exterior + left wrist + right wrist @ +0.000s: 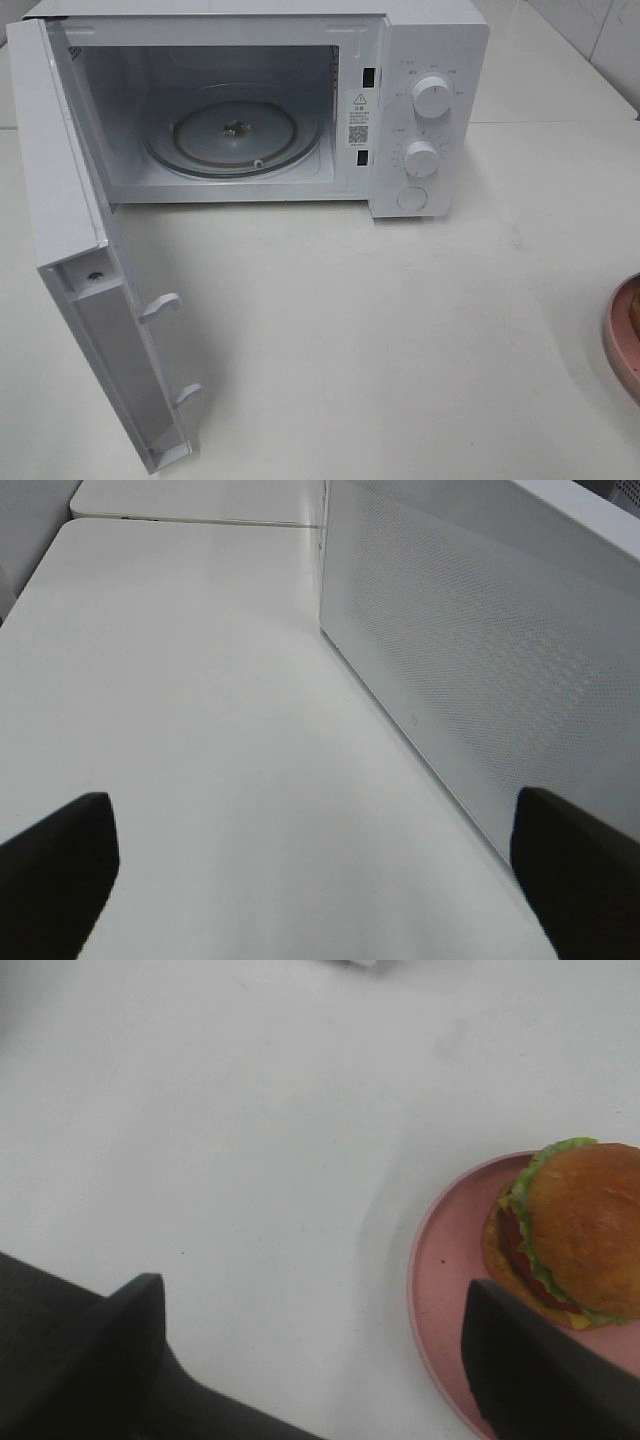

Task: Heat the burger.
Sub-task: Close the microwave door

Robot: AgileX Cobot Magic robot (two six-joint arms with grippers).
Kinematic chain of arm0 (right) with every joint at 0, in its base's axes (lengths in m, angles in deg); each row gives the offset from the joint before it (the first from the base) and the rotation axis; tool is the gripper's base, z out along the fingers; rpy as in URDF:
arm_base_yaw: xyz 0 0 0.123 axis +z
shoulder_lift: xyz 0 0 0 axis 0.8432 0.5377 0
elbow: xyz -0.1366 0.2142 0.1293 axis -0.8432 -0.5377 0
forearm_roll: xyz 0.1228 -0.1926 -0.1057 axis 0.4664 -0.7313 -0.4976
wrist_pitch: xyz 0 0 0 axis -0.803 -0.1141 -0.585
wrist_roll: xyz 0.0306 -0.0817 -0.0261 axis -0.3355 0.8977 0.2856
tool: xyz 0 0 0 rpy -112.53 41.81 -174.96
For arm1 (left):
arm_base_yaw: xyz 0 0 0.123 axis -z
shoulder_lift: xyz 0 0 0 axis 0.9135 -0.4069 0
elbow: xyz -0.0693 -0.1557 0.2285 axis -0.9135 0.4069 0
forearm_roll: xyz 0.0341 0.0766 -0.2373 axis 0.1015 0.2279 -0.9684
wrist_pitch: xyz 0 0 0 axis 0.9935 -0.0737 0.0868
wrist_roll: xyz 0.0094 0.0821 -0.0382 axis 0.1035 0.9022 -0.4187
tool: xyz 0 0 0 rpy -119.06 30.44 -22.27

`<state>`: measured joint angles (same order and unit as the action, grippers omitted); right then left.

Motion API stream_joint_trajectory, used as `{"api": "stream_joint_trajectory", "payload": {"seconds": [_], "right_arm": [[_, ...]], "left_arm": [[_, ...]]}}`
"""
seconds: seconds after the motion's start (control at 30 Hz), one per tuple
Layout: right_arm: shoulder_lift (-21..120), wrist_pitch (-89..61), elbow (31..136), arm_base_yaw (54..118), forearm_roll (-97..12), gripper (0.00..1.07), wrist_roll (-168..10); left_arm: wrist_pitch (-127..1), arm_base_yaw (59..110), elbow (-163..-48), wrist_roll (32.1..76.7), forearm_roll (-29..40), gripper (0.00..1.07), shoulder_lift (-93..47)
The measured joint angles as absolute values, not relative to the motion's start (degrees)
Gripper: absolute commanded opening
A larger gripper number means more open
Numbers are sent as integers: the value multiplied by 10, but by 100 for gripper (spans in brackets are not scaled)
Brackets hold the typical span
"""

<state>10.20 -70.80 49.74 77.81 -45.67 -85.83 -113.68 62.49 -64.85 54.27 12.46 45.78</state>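
Clearly the burger (575,1230) on its pink plate (445,1280) lies beside the right gripper (310,1360), whose jaws stand spread and empty, far from the microwave (300,100).

Soft, even light falls from above, bright enough that the white table (420,330) looks slightly washed out, with a faint sheen at its far right. The open microwave (250,110) is dimmer inside, its glass tray (235,135) greyish. The door (95,290) casts only a pale shadow onto the table. In the right wrist view the burger (575,1230) and plate (440,1280) look soft and a little blurred; the dark fingers (540,1380) are out of focus.
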Motion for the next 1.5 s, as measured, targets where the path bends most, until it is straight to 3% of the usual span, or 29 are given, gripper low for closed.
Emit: {"api": "stream_joint_trajectory", "payload": {"seconds": [0.17,0.5,0.9,1.5], "right_arm": [[-1,-708,476,710,-446,76,-835],[-116,-727,453,652,-429,76,-835],[-194,-743,442,611,-424,76,-835],[-194,-743,442,610,-419,76,-835]], "left_arm": [[-1137,625,-648,543,125,100,458],[-1137,625,-648,543,125,100,458],[-1137,625,-648,543,125,100,458],[-1137,625,-648,543,125,100,458]]}}
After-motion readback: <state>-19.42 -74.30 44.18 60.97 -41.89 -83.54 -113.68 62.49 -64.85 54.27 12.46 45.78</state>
